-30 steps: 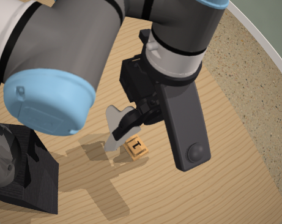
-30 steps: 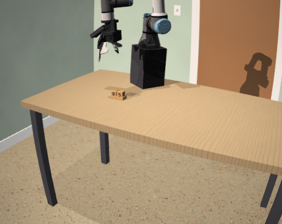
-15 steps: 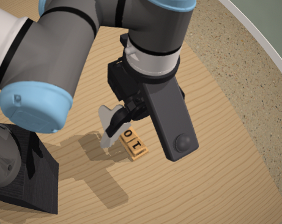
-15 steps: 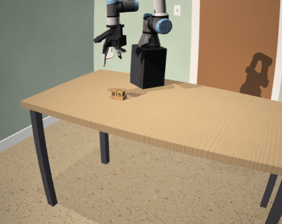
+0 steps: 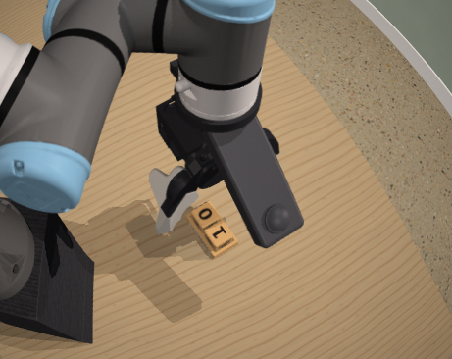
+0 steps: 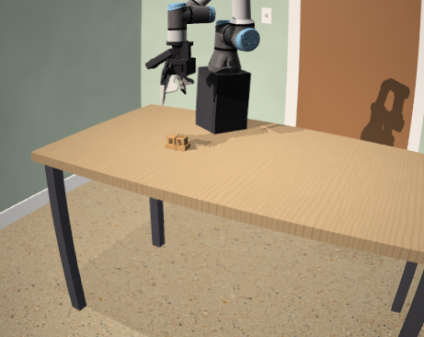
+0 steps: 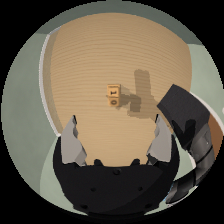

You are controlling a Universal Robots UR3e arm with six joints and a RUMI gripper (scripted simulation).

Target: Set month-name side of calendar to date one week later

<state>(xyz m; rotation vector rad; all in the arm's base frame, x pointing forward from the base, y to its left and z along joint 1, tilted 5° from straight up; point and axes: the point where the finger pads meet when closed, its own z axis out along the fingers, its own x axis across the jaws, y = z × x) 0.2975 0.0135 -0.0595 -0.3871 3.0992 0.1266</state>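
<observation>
Two wooden cubes sit side by side in a small wooden tray [image 5: 215, 255] [image 6: 173, 148]. In the top view, one cube [image 5: 205, 214] [image 7: 114, 102] shows 0 on top and the other cube [image 5: 219, 232] [image 7: 113, 92] shows 1 on top. In the exterior view the right cube [image 6: 180, 142] shows a 5 on its side; the digit on the left cube [image 6: 171, 140] is too small to read surely. The side with the month's name cannot be made out. My gripper [image 6: 174, 98] [image 7: 116, 115] is open and empty, well above the table, away from the cubes.
The table [image 5: 329, 275] [image 6: 286, 184] carries the tray and the black pedestal [image 5: 67, 289] [image 6: 223, 101] of the arm, which stands close to the tray. A green wall [image 6: 65, 83] rises beyond one table end. Shadows of the arm fall beside the tray.
</observation>
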